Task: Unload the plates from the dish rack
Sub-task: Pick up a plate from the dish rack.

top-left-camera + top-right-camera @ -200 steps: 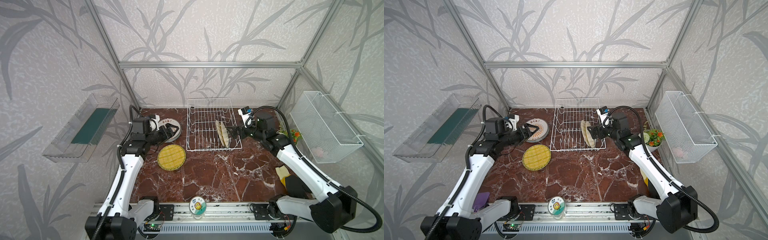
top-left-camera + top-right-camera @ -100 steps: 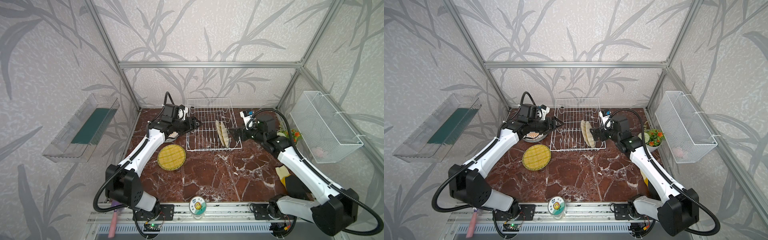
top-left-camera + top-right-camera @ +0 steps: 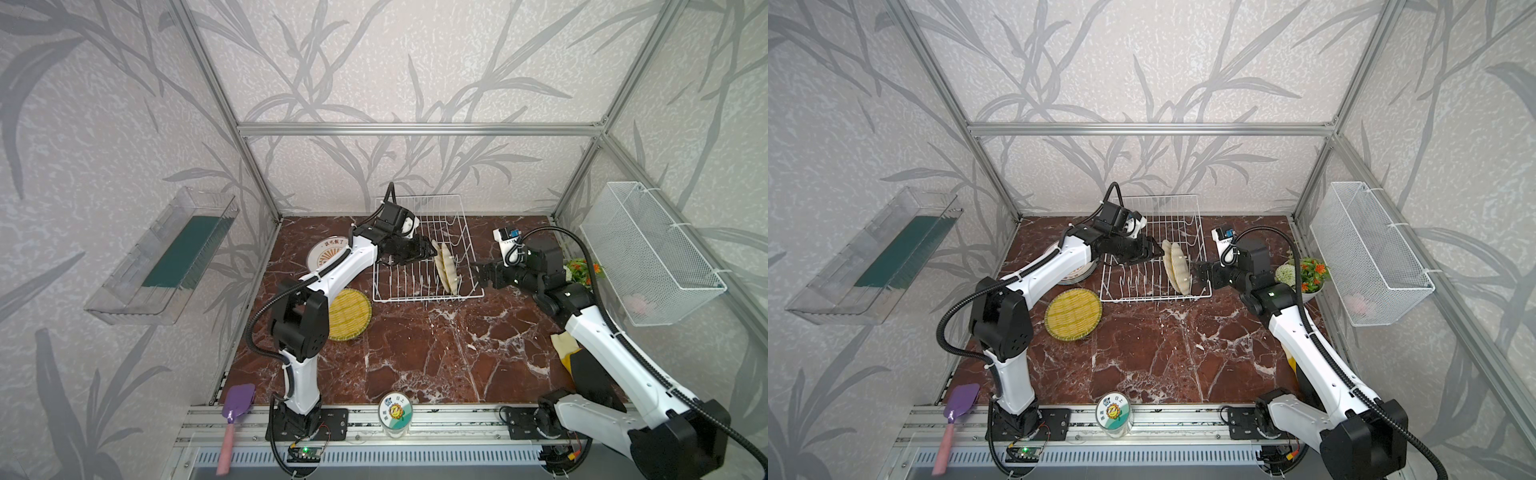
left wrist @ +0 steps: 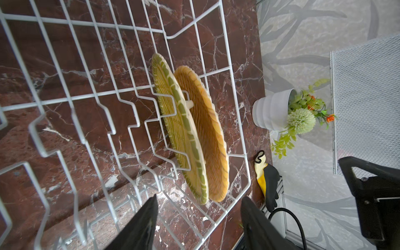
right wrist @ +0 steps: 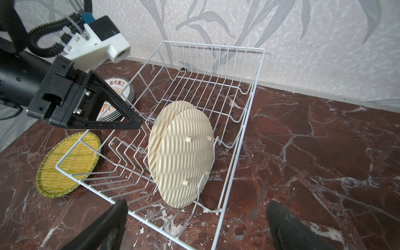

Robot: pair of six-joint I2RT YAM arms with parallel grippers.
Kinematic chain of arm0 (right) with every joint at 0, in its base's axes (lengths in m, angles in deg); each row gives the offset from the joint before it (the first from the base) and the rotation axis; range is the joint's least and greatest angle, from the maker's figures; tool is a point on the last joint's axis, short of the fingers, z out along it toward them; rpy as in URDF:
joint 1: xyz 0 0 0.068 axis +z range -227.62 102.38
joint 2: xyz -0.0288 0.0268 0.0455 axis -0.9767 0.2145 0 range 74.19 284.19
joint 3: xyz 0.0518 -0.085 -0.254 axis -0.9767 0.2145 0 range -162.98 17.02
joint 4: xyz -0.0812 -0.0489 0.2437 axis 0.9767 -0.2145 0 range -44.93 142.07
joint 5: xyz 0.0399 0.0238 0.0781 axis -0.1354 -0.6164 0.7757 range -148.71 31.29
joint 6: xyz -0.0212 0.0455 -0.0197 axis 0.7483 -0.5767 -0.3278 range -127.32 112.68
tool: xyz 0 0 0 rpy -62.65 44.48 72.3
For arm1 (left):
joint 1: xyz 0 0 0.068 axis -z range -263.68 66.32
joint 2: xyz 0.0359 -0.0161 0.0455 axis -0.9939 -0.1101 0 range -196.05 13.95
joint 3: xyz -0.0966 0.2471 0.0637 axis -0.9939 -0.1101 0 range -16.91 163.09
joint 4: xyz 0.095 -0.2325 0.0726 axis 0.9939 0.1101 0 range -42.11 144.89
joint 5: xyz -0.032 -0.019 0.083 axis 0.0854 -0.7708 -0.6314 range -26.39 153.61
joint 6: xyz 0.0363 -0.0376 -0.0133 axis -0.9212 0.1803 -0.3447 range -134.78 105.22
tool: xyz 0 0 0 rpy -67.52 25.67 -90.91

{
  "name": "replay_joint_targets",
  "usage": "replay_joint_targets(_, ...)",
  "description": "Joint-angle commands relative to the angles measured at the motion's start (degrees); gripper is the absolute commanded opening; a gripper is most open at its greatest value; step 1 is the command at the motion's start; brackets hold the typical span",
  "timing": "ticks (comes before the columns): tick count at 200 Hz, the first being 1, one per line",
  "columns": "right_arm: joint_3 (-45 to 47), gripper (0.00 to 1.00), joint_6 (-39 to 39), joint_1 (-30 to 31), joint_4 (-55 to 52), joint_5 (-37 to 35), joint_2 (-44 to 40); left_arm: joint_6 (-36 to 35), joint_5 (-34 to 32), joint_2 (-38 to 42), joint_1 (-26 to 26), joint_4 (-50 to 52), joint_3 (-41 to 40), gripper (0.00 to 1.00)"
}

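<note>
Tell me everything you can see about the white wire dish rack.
The dish rack is a rectangular open basket of thin white wire, with slanted sides and rows of upright prongs. It sits flat on the red marble table by the back wall. Two woven plates stand on edge between prongs at its right end; the other slots are empty. The left gripper hangs over it, open, touching no wire that shows.
</note>
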Motion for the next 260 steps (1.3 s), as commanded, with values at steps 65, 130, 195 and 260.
replay_joint_targets(65,1.2,0.99,0.3,-2.7,-1.3,1.0,-3.0,-1.4,-4.6,-7.3,1.8,7.7,9.6,0.39)
replay_joint_targets(130,1.8,0.99,-0.8,-3.1,-0.4,2.1,-3.2,1.8,-3.1,-9.2,2.2,6.0,10.7,0.3)
replay_joint_targets(195,2.2,0.99,-1.0,-3.1,-0.4,2.2,-3.4,3.8,-1.7,-9.0,2.4,4.2,9.7,0.18)
replay_joint_targets(260,2.2,0.99,-0.9,-3.1,-0.6,2.2,-3.8,7.1,-0.9,-8.3,2.4,1.4,8.4,0.09)
